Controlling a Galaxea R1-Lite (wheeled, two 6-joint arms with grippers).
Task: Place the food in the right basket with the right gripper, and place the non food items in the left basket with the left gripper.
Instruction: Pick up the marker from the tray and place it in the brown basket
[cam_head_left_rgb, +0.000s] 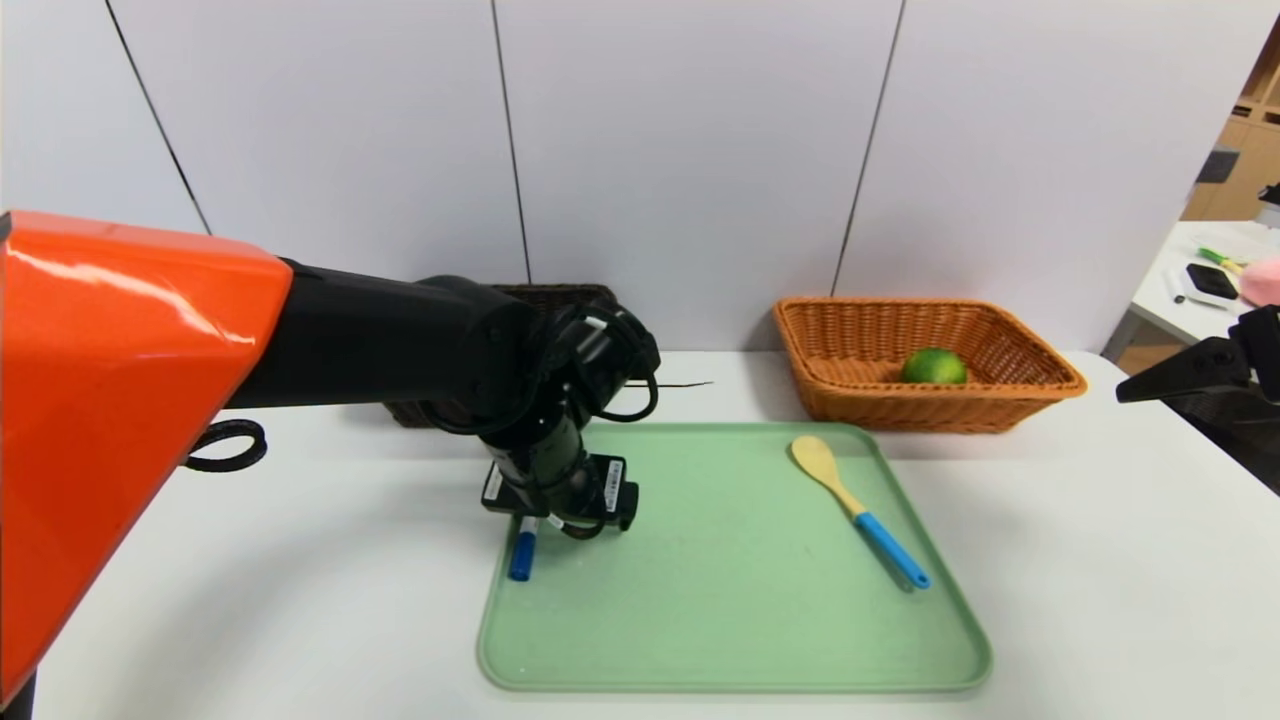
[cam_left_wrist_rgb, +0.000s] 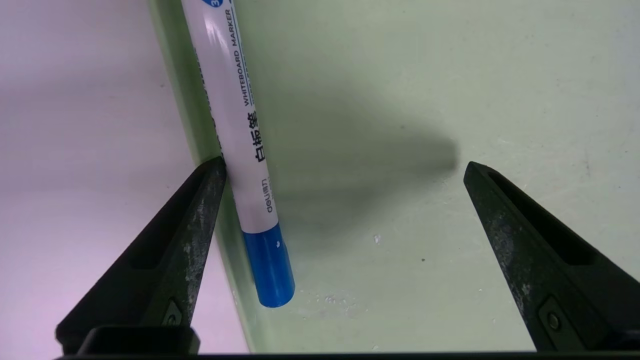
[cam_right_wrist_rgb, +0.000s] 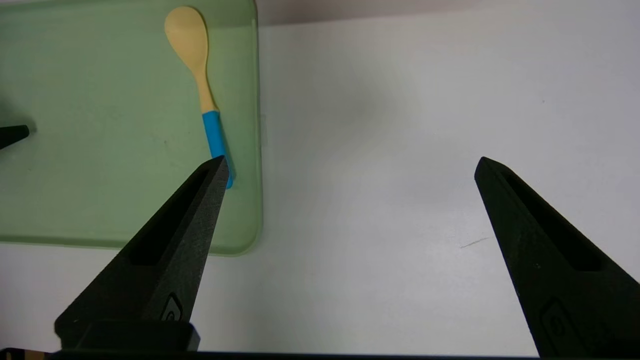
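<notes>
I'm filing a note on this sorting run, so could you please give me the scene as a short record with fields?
left gripper: open, over the tray's left side, white marker with blue cap between its fingers, ungripped
right gripper: open, empty, right of the tray
on green rectangular tray: the marker; pale wooden spoon with blue handle
in orange-tan wicker basket: round green fruit
very dark brown wicker basket: mostly hidden behind the left arm; contents cannot be told

Below the left claw (cam_head_left_rgb: 585, 515), the blue-capped marker (cam_head_left_rgb: 523, 550) lies partly hidden on the green tray (cam_head_left_rgb: 740, 640). Rightward of that claw is the blue-handled wooden spoon (cam_head_left_rgb: 865, 518); beyond, the orange-tan wicker basket (cam_head_left_rgb: 930, 405) holds the green lime (cam_head_left_rgb: 934, 367).
</notes>
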